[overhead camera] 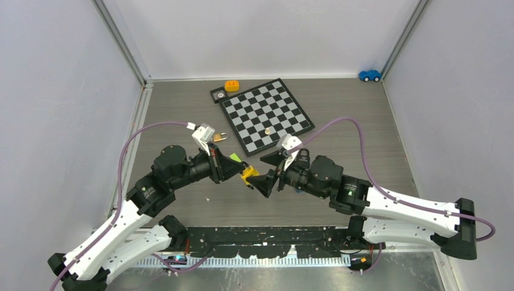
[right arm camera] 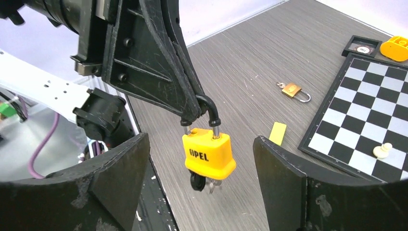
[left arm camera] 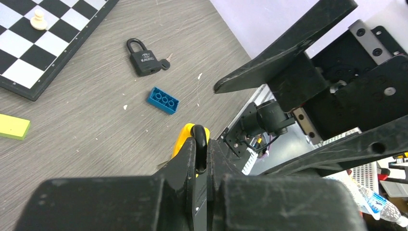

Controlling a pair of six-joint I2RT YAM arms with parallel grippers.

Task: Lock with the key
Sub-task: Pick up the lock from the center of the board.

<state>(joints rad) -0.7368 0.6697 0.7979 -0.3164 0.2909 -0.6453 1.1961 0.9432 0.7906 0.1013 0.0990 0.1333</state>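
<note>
Yellow padlock (right arm camera: 209, 154) clamped in left end effector (right arm camera: 195, 113); key (right arm camera: 210, 185) beneath, between wide right end effector (right arm camera: 199, 139).

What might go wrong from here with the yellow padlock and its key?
The yellow padlock hangs only by its shackle, pinched at the tips of the left gripper; a twist on the key may swing it or pull it loose. The key sits small under the body, while the open right gripper is lined up on the body, so its fingers might close on the wrong part.
</note>
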